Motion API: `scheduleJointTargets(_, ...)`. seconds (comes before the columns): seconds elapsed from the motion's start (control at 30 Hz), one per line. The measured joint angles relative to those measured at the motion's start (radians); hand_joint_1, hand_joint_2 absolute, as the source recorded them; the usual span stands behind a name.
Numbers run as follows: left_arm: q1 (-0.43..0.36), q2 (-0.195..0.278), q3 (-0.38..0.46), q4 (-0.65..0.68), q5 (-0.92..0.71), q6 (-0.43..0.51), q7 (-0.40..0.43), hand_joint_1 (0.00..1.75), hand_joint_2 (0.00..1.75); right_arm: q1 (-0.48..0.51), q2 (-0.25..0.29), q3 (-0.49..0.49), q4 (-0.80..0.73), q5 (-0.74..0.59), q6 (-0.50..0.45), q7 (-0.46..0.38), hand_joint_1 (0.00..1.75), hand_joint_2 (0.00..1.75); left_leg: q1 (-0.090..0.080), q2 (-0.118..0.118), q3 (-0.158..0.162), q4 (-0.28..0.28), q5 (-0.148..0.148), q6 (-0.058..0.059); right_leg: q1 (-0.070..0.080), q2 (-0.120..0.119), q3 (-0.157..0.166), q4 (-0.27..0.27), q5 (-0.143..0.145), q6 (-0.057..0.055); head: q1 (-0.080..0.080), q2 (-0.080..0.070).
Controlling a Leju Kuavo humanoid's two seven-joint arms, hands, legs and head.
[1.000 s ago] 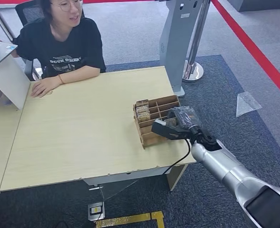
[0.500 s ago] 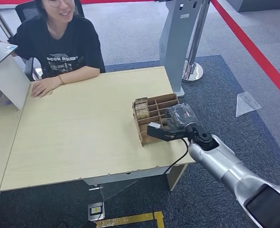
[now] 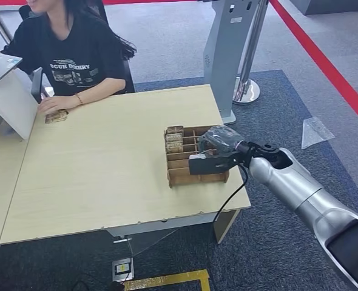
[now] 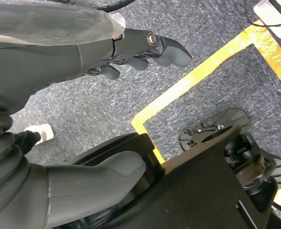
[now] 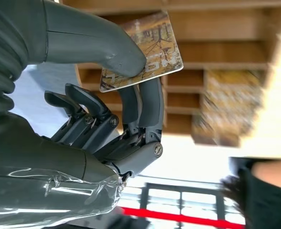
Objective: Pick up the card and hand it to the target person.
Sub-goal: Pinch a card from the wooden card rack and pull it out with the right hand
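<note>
white lettering on the person's black t-shirt (image 3: 71, 63), too blurred to read

Bare tabletop (image 3: 104, 163) between card box (image 3: 186, 177) and person (image 3: 71, 60), except for a card by the person's hand.

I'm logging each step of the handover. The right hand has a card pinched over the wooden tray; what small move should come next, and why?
Probably lift the right hand clear of the wooden tray and start toward the person: the card is already pinched, and the person sits at the table's far corner.
</note>
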Motion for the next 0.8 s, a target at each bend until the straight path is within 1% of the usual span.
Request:
scheduleJointTargets(0.1,-0.004,0.0,0.0,0.0,-0.003,-0.003,-0.005,0.0,1.75,-0.074,-0.026,0.013,-0.047,-0.082,0.1,-0.013,1.75,1.75,0.0,0.0,0.0,0.0,0.0,0.0,0.0,0.0,0.0,0.0,0.0,0.0,0.0,0.0)
scheduleJointTargets(0.23,-0.009,-0.001,0.0,0.0,-0.004,-0.004,-0.01,0.0,1.75,-0.206,-0.066,0.048,-0.104,-0.213,0.187,0.02,1.75,1.75,0.0,0.0,-0.001,0.0,0.0,0.0,0.0,0.0,-0.001,0.0,0.0,0.0,0.0,0.0)
scheduleJointTargets(0.33,-0.009,-0.001,0.0,0.0,-0.004,-0.006,-0.011,0.0,1.75,-0.303,-0.093,0.084,-0.134,-0.271,0.205,0.046,1.75,1.75,0.0,0.0,-0.001,0.0,0.0,0.0,0.0,0.0,-0.001,0.0,0.0,0.0,0.0,0.0)
scheduleJointTargets(0.43,-0.009,-0.003,0.0,0.0,-0.006,-0.007,-0.011,0.0,1.75,-0.376,-0.117,0.115,-0.155,-0.289,0.181,0.071,1.75,1.75,0.0,0.0,-0.001,0.0,0.0,0.0,0.0,0.0,-0.001,0.0,0.0,0.0,0.0,0.0)
scheduleJointTargets(0.5,-0.008,-0.003,0.0,0.0,-0.009,-0.008,-0.011,0.0,1.75,-0.409,-0.133,0.129,-0.167,-0.292,0.137,0.084,1.75,1.75,0.0,0.0,-0.001,0.0,0.0,0.0,0.0,0.0,-0.001,0.0,0.0,0.0,0.0,0.0)
scheduleJointTargets(0.53,-0.008,-0.004,-0.001,0.0,-0.012,-0.009,-0.011,0.0,1.75,-0.418,-0.14,0.134,-0.172,-0.289,0.099,0.091,1.75,1.75,0.0,0.0,-0.001,0.0,0.0,0.0,0.0,0.0,-0.001,0.0,0.0,0.0,0.0,0.0)
scheduleJointTargets(0.57,-0.008,-0.005,-0.001,0.0,-0.015,-0.009,-0.01,0.0,1.75,-0.423,-0.145,0.138,-0.177,-0.281,0.05,0.101,1.75,1.75,0.0,0.0,-0.001,0.0,0.0,0.0,0.0,0.0,-0.001,0.0,0.0,0.0,0.0,0.0)
scheduleJointTargets(0.7,-0.009,-0.011,-0.003,0.0,-0.031,-0.011,0.001,0.0,1.75,-0.398,-0.153,0.142,-0.185,-0.197,-0.207,0.169,1.75,1.75,0.0,0.0,-0.001,0.0,0.0,0.0,0.0,0.0,0.0,0.0,0.0,0.0,0.0,0.0)
scheduleJointTargets(0.8,-0.012,-0.016,-0.004,0.0,-0.039,-0.012,0.007,0.0,1.75,-0.353,-0.141,0.14,-0.181,-0.133,-0.34,0.203,1.75,1.75,0.0,0.0,-0.001,0.0,0.0,0.0,0.0,-0.001,0.0,0.0,0.0,0.0,0.0,0.0)
